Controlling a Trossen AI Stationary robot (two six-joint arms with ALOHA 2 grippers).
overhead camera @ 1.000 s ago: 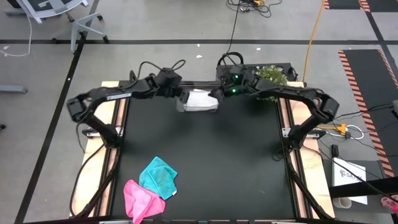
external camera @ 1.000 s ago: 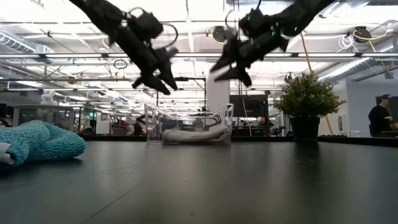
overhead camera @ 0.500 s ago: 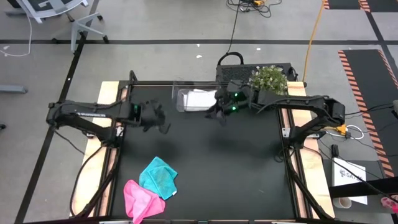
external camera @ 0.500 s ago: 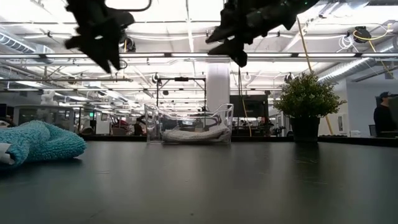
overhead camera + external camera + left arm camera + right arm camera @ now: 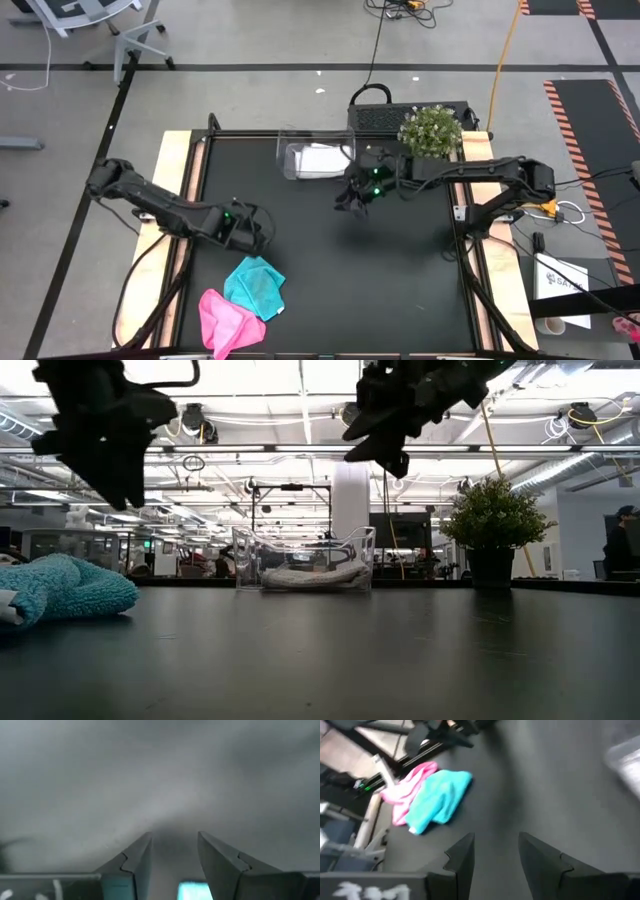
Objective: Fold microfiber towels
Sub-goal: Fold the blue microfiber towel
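Left gripper (image 5: pixel 262 232) hovering low over the black table (image 5: pixel 400 280), just beside the teal microfiber towel (image 5: pixel 256 285), fingers parted with nothing between them. Right gripper (image 5: pixel 350 197) hanging above the table near the clear plastic tub (image 5: pixel 318 160), fingers likewise spread and empty. Teal towel lying crumpled at the near left edge, overlapping the bright pink microfiber towel (image 5: pixel 225 320) bunched beside it. Pale grey-white towel (image 5: pixel 322 160) resting folded inside the tub. No readable writing.
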